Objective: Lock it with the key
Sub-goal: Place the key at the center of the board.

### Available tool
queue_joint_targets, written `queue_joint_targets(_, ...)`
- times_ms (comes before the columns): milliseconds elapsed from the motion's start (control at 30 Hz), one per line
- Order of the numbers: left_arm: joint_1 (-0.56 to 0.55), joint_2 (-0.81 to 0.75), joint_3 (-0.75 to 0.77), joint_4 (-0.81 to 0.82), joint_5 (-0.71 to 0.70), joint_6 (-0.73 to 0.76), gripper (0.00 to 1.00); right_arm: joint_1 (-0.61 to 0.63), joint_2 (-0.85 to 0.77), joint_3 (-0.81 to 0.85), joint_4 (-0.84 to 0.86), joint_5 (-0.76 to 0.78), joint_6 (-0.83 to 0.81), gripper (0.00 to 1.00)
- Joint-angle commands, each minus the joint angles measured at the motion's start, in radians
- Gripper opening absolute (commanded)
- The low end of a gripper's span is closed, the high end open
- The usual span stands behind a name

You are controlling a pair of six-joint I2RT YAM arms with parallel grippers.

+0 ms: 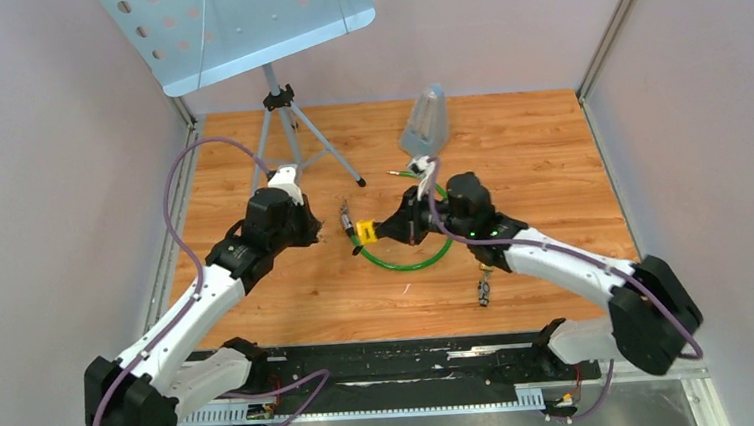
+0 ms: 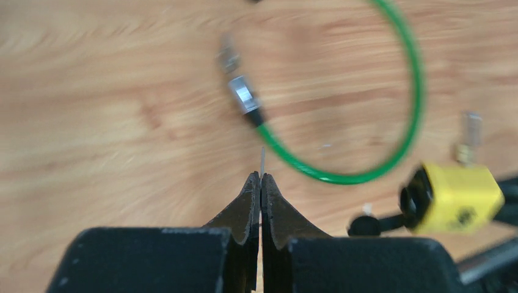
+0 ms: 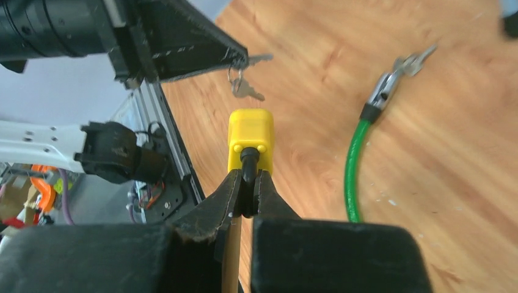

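- My left gripper (image 2: pixel 261 183) is fully closed, its two dark fingers pressed together on a small silver metal key (image 3: pixel 261 58). The left wrist camera shows only a thin sliver of blade poking out beyond the tips.
- From the right wrist camera, a ring with a spare key (image 3: pixel 247 90) dangles under that pinched key.
- My right gripper (image 3: pixel 247 186) is clamped nearly closed on the short black neck (image 3: pixel 247 160) at the near end of the boxy yellow plastic lock body (image 3: pixel 249 135).
- The lock is between the two grippers above the middle of the wooden table top (image 1: pixel 540 161). The key tip is close to the lock's far end but apart from it.
- The green coated cable loop (image 2: pixel 418 85) lies on the wood beside the lock, and its silver metal end fitting (image 2: pixel 243 97) lies loose on the table.
- A pale blue perforated metal music stand (image 1: pixel 239 22) stands at the far left.
- The lock is lifted off the table.
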Motion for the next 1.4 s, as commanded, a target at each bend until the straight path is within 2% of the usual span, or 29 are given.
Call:
queue_joint_targets(0, 0.094, 0.009, -0.066, -0.047, -0.237, -0.100, 0.00, 0.071, 0.174, 0.098, 0.183, -0.044, 0.021, 0.00)
queue_joint_targets(233, 0.151, -0.066, -0.102, -0.166, -0.385, -0.150, 0.00, 0.207, 0.577, 0.364, 0.198, -0.139, 0.018, 0.00)
queue_joint_targets(433, 0.158, -0.123, -0.135, -0.244, -0.459, -0.166, 0.00, 0.243, 0.835, 0.578, 0.209, -0.257, 0.035, 0.00)
queue_joint_targets(667, 0.161, -0.174, -0.223, -0.273, -0.545, -0.267, 0.00, 0.242, 0.996, 0.724, 0.135, -0.285, 0.016, 0.00)
queue_joint_targets(867, 0.166, -0.083, -0.272, -0.204, -0.553, -0.331, 0.00, 0.243, 1.101, 0.779, 0.127, -0.337, 0.005, 0.00)
queue_joint_targets(1033, 0.174, -0.011, -0.255, -0.180, -0.568, -0.341, 0.07, 0.243, 1.153, 0.815, 0.067, -0.327, -0.007, 0.02)
queue_joint_targets(1233, 0.205, 0.056, -0.253, -0.140, -0.596, -0.343, 0.16, 0.241, 1.198, 0.860, 0.009, -0.327, 0.003, 0.12)
queue_joint_targets(1367, 0.216, 0.077, -0.240, -0.139, -0.598, -0.340, 0.37, 0.239, 1.198, 0.875, -0.027, -0.310, 0.006, 0.17)
